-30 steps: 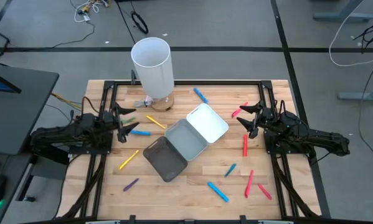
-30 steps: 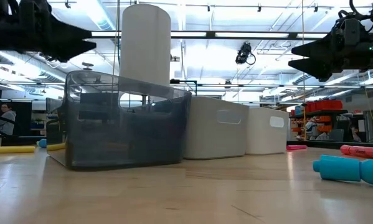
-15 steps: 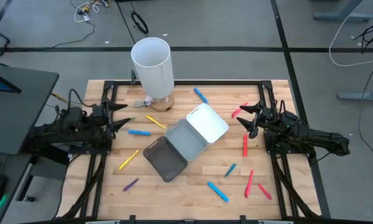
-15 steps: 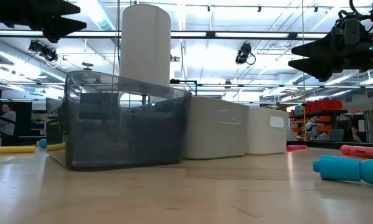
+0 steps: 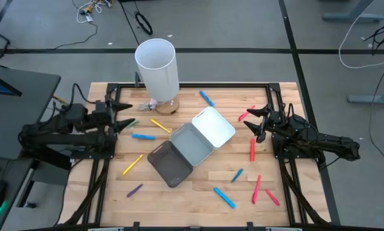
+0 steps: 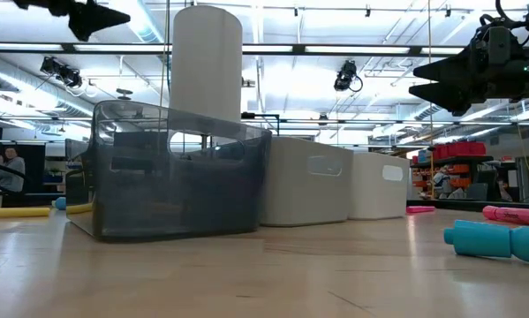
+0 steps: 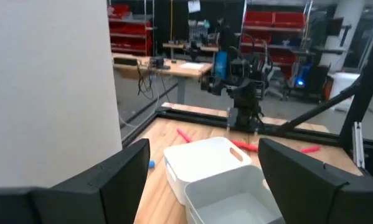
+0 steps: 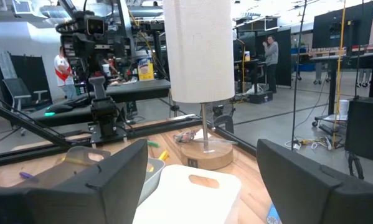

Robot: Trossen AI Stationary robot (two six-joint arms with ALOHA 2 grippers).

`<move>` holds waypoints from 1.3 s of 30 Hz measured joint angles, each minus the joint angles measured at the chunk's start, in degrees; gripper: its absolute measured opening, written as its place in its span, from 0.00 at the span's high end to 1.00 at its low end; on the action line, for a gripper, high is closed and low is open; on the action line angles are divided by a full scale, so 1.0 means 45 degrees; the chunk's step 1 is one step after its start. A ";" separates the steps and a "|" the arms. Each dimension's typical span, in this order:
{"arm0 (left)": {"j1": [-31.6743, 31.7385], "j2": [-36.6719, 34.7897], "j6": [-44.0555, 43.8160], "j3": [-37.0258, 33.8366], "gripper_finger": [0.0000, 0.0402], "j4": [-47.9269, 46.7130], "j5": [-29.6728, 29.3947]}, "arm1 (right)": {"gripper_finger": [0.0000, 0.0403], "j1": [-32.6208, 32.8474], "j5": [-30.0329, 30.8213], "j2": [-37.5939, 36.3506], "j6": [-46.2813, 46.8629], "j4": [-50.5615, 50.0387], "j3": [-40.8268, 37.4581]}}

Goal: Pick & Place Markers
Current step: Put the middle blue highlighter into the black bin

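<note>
Over the left edge of the surface (image 5: 198, 192) my left end effector (image 5: 126, 113) hangs raised, fingers apart, nothing between them; my right end effector (image 5: 256, 122) sits over the right side, fingers likewise apart and empty, pointing inward; markers (image 5: 143, 136) lie scattered flat on the wood, none held; nearest my left end effector are a blue one just ahead of it, a green marker (image 5: 133, 122) beside the fingertips, and a yellow marker (image 5: 159, 124) a bit further in; another yellow one and a purple marker (image 5: 134, 190) lie nearer the front edge on that side; just beside my right end effector is a red marker (image 5: 247, 115), another red one (image 5: 252, 149) lies close below it, more red and blue ones sit toward the front right corner; blue marker (image 5: 206, 97) lies near the far edge; between both end effectors stand three trays touching in a diagonal row: white tray (image 5: 214, 127), grey tray (image 5: 191, 144), dark tray (image 5: 170, 163); tall white cylinder (image 5: 157, 67) stands upright on a round wooden base at the far side, ahead of my left end effector; low view shows a blue marker lying close to the camera; people show in the room beyond, in the right wrist view.
</note>
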 joint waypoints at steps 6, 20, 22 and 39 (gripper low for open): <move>0.0001 0.1543 -0.1062 0.1442 0.24 -0.0759 -0.0002 | 0.25 -0.0003 0.0000 0.0001 0.0000 0.0000 0.0001; 0.0005 0.4247 -0.1278 0.4722 0.24 -0.4007 -0.0006 | 0.25 -0.0001 0.0000 0.0000 0.0000 0.0000 0.0001; 0.0001 0.4524 -0.1282 0.5059 0.24 -0.4411 0.0000 | 0.25 -0.0001 0.0000 0.0000 0.0001 0.0000 -0.0001; -0.0029 0.7562 -0.1244 0.8608 0.24 -0.9456 0.1107 | 0.25 -0.0003 0.0000 0.0000 -0.0002 -0.0005 0.0001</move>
